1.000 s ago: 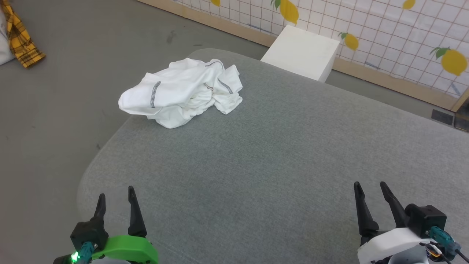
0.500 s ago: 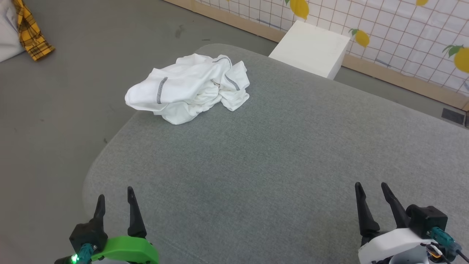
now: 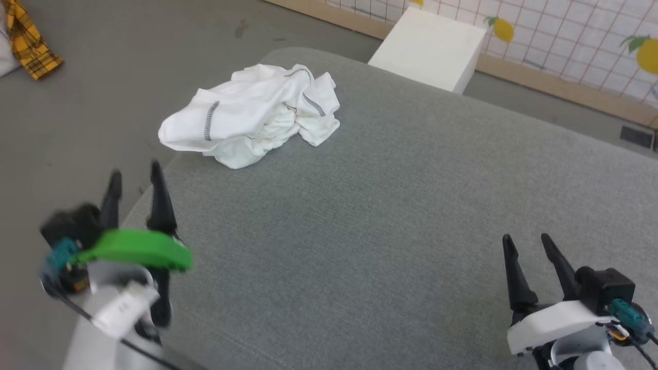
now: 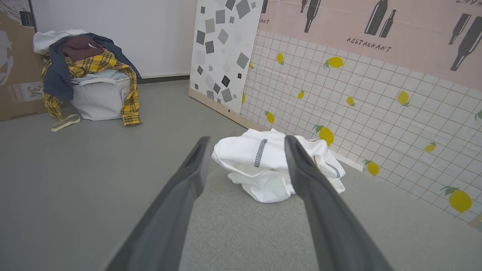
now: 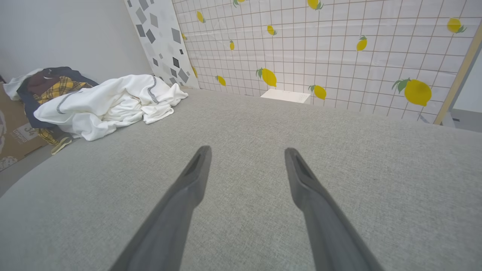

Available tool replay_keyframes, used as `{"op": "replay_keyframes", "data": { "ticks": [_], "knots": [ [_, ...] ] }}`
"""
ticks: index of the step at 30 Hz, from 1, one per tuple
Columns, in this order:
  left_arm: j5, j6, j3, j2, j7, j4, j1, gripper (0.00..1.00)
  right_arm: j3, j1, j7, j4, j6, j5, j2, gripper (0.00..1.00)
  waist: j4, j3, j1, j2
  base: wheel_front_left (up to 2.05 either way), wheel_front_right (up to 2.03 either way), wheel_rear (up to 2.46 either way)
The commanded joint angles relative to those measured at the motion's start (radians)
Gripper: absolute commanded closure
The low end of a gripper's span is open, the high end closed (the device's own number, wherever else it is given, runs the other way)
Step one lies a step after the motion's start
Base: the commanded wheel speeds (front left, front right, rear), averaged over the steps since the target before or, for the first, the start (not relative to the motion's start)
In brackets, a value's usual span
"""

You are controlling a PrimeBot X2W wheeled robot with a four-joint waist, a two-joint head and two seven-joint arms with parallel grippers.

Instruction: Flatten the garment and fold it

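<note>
1. Shirt [image 3: 252, 121] — bunched in a loose heap at the far left corner of the worktop [image 3: 385, 205], left lobe right at the rounded edge. Apart from the white box [image 3: 432, 46] beyond.
2. Left tool [image 3: 135, 170]: released, fingers spread, over the near left edge and aimed at the heap, well short of touching. Right tool [image 3: 527, 237]: released as well, low at the near right, well apart from the shirt.
3. Handling, as a judgement: light, thin, limp and probably slippery. Nothing to break, but apt to slide as one lump instead of spreading.
4. Best hold, as a judgement: pinch one layer at a dark zigzag seam or hem, likely firmer than bare cloth. Closest candidate is the stitch line on the left lobe. Collar and sleeves not told apart in the heap.
5. Writing: "RESTAURANT" on the pink panel [image 4: 369, 44], among bottle silhouettes. "34" on the cardboard [image 4: 19, 75] beside the laundry basket [image 4: 99, 99] — smaller print there unreadable. No label seen on the shirt.
</note>
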State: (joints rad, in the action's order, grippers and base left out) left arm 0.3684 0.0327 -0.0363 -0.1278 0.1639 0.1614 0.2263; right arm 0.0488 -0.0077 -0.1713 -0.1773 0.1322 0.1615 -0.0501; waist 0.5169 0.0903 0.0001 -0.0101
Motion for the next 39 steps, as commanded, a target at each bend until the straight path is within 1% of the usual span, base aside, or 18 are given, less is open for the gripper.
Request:
{"op": "replay_keyframes", "data": {
  "ticks": [1,5,8,12,15,18,21,24,29,32,36,37,38,39],
  "knots": [
    [0.022,-0.012,-0.013,-0.020,-0.018,0.014,0.065,0.00,0.008,-0.017,0.013,0.020,-0.002,-0.019,0.000,0.00,-0.027,0.044,-0.0001,0.0097,0.00,0.00,0.00],
    [0.100,-0.039,-0.057,-0.067,-0.107,0.082,0.222,0.00,0.021,-0.025,0.062,0.091,-0.002,-0.064,0.000,0.00,-0.062,0.122,-0.0001,0.0097,0.00,0.00,0.00],
    [0.147,-0.051,-0.076,-0.109,-0.205,0.158,0.329,0.00,0.039,-0.031,0.102,0.153,-0.002,-0.101,0.000,0.00,-0.096,0.193,-0.0001,0.0097,0.00,0.00,0.00],
    [0.186,-0.048,-0.092,-0.157,-0.315,0.246,0.442,0.00,0.060,-0.037,0.148,0.233,-0.002,-0.123,-0.021,0.00,-0.144,0.287,-0.0001,0.0097,0.00,0.00,0.00],
    [0.211,-0.046,-0.096,-0.180,-0.388,0.298,0.504,0.00,0.091,-0.036,0.173,0.287,-0.002,-0.123,-0.042,0.00,-0.172,0.354,-0.0001,0.0097,0.00,0.00,0.00],
    [0.207,-0.029,-0.088,-0.220,-0.471,0.350,0.550,0.00,0.131,-0.027,0.195,0.340,-0.002,-0.120,-0.061,0.00,-0.197,0.413,-0.0001,0.0097,0.00,0.00,0.00],
    [0.208,-0.027,-0.078,-0.253,-0.538,0.405,0.594,0.00,0.171,-0.018,0.209,0.380,-0.002,-0.115,-0.077,0.00,-0.208,0.457,-0.0001,0.0098,0.00,0.00,0.00],
    [0.202,-0.011,-0.060,-0.274,-0.620,0.457,0.626,0.00,0.200,-0.004,0.219,0.415,-0.002,-0.109,-0.087,0.00,-0.213,0.488,-0.0001,0.0098,0.00,0.00,0.00],
    [0.210,-0.002,-0.036,-0.288,-0.739,0.521,0.650,0.00,0.225,0.013,0.229,0.456,-0.002,-0.101,-0.090,0.00,-0.212,0.520,-0.0001,0.0098,0.00,0.00,0.00],
    [0.227,0.002,-0.026,-0.271,-0.806,0.555,0.646,0.00,0.238,0.018,0.232,0.470,-0.002,-0.100,-0.089,0.00,-0.206,0.531,-0.0001,0.0098,0.00,0.00,0.00],
    [0.266,-0.004,-0.021,-0.234,-0.879,0.582,0.634,0.00,0.249,0.020,0.235,0.478,-0.002,-0.098,-0.093,0.00,-0.198,0.538,-0.0001,0.0098,0.00,0.00,0.00],
    [0.271,-0.009,-0.022,-0.228,-0.875,0.579,0.632,0.52,0.251,0.019,0.236,0.479,-0.002,-0.097,-0.094,0.00,-0.197,0.538,-0.0001,0.0098,0.00,0.00,0.00],
    [0.271,-0.015,-0.022,-0.225,-0.855,0.572,0.630,1.00,0.253,0.017,0.237,0.480,-0.002,-0.097,-0.094,0.00,-0.196,0.539,-0.0001,0.0098,0.00,0.00,0.00],
    [0.263,-0.022,-0.017,-0.226,-0.833,0.567,0.626,1.00,0.254,0.016,0.238,0.481,-0.002,-0.098,-0.094,0.00,-0.195,0.539,-0.0001,0.0098,0.00,0.00,0.00]
  ]
}}
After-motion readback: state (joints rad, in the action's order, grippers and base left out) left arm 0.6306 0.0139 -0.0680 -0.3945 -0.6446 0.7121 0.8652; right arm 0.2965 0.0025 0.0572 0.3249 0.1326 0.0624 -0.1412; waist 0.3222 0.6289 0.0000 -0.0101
